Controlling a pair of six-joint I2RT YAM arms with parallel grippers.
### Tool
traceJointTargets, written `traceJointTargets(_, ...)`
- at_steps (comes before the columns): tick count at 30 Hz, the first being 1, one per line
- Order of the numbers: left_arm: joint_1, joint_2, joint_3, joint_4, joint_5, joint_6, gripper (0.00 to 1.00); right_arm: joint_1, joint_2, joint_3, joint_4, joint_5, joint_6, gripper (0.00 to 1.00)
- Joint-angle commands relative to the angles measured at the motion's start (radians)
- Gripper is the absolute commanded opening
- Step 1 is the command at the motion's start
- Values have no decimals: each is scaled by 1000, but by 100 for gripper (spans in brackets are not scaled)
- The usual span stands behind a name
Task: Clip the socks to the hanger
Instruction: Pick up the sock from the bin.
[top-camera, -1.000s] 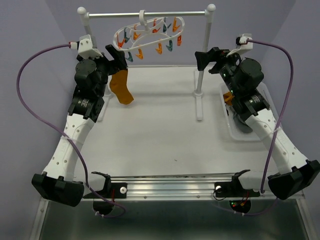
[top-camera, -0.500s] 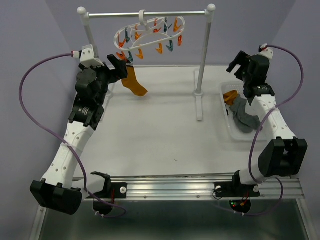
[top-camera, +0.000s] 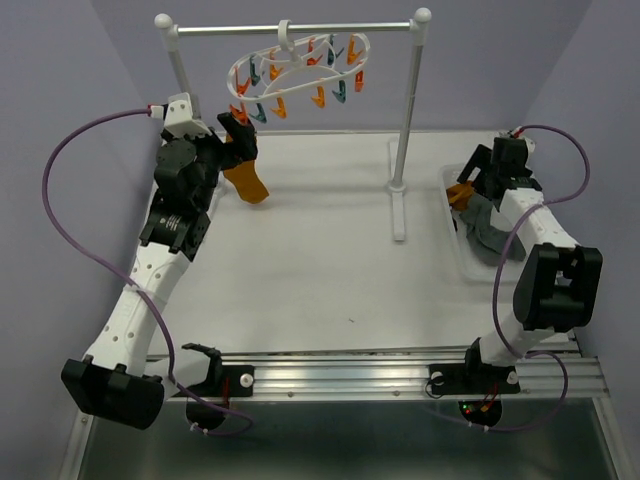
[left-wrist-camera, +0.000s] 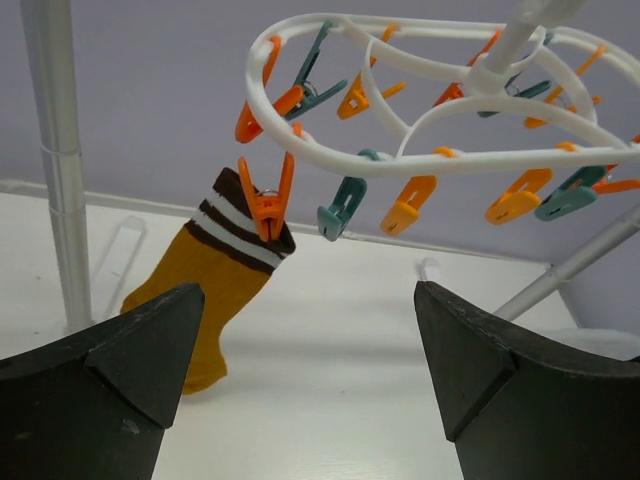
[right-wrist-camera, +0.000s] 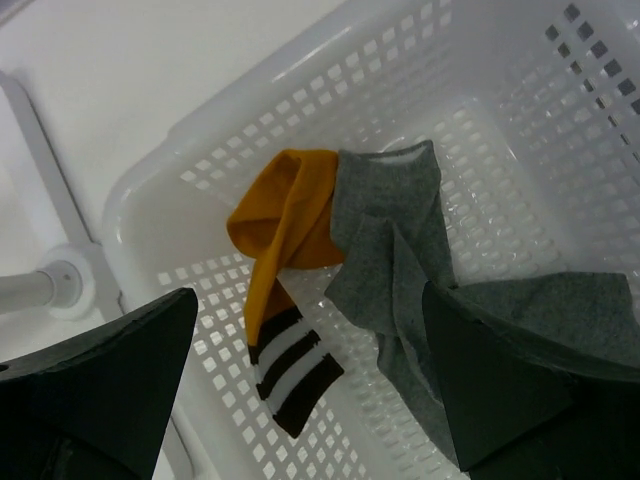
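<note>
Dangling a soft, light mustard-orange sock (left-wrist-camera: 215, 290) from the white plastic oval hanger (left-wrist-camera: 490, 72) by an orange clip (left-wrist-camera: 265, 205) at 11 o'clock, hovering left gripper (left-wrist-camera: 308, 300) spread nearby, right gripper (right-wrist-camera: 308, 300) spread over limp dark grey socks (right-wrist-camera: 400, 250) in a white mesh basket (right-wrist-camera: 500, 90) at 3 o'clock, probably pinching best at cuffs.

We see a white surface (top-camera: 320, 260) set between plain lilac walls (top-camera: 60, 80). Towards the back stands a rail stand (top-camera: 410, 100): two white upright posts with round ball tops, joined by a thin metal bar across the top. Each post rises from a long white foot lying flat on the surface. At the right edge, just beside the right-hand foot, sits a pale, perforated plastic basket (top-camera: 462, 262) with rounded corners. A silver metal strip (top-camera: 350, 375) runs along the near edge.
</note>
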Motion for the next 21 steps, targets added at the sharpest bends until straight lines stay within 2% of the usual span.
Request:
traceJointTargets(1,3,41,152,7,29,-127,99,1,42,-32,-53,29,-6,100)
traceJointTargets(3,0,85,244,-37,57,-158,99,1,51,-43,-69,39,18,100)
traceJointTargets(7,-11,125,295,-62,104,-248,99,1,54,-98,-70,73,86,100)
traceJointTargets(16,-25,171,338,-117,158,-255,99,1,52,-118,-17,111,137,100)
traceJointTargets(21,-23,184,356,-129,129,-233,99,1,48,-149,0,63,140,100)
